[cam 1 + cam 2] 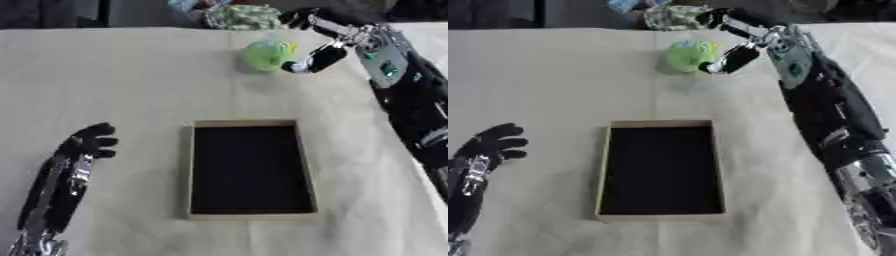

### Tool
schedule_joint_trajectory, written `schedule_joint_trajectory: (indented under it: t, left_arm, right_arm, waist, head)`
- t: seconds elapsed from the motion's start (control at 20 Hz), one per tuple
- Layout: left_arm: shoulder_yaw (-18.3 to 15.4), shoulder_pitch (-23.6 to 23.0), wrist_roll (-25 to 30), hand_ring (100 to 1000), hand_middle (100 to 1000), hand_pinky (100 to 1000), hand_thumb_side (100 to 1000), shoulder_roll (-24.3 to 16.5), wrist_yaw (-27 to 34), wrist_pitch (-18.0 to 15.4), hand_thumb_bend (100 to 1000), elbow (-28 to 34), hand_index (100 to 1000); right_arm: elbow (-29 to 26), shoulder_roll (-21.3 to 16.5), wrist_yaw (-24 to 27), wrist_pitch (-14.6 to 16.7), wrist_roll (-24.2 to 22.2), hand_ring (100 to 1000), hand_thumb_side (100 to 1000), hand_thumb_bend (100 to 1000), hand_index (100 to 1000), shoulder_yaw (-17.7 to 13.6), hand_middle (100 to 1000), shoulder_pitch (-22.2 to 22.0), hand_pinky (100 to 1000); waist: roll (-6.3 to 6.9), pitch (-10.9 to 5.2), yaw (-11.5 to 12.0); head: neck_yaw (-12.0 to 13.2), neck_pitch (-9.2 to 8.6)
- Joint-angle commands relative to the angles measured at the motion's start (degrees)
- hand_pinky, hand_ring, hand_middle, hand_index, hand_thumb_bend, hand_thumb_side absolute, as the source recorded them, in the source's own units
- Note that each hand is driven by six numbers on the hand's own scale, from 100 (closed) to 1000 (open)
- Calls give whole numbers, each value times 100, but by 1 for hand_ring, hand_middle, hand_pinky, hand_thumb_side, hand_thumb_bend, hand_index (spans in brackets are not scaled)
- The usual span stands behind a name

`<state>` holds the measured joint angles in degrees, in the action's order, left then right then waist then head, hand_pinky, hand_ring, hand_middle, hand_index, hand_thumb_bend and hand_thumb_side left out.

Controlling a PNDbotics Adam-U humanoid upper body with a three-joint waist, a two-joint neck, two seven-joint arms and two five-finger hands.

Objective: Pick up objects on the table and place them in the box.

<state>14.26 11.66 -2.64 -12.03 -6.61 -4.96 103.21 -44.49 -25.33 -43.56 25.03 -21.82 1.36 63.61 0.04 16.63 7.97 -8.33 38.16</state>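
Left eye view puts the green ball point(266, 54) at upper centre of the surface point(131, 80), the right robot hand point(328, 37) spread around it — thumb touching its right side, not yet closed. Judging by the box point(187, 170) at centre, dark and empty inside, nothing is placed yet; the whole pick remains. The left robot hand point(87, 142) rests at lower left, fingers open, holding nothing. Right eye view shows more of the right forearm — little else differs.

box point(251, 169) mid-table point(131, 75), ball point(265, 54) behind it, right hand point(325, 36) beside ball
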Motion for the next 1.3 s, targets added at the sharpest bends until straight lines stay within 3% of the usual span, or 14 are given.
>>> schedule_joint_trajectory:
  t: [0.05,1.0,1.3]
  left_arm:
    - [7,71,36,753,747,720,873,3,12,-14,100,110,844]
    - [30,66,167,755,746,721,876,35,-11,-60,100,88,845]
    - [34,68,215,756,746,722,879,38,-53,-65,100,84,846]
  right_arm:
    - [-10,-30,-44,-6,79,892,261,415,973,-60,891,175,866]
    - [151,142,-208,-118,320,892,263,404,971,-122,889,226,863]
    - [257,86,-645,-282,493,898,261,423,977,-130,896,231,875]
  waist:
    - [-3,-91,18]
    - [0,-53,122]
    - [-8,-30,174]
  head:
    - [-37,-79]
    - [-166,-181]
    - [-252,-213]
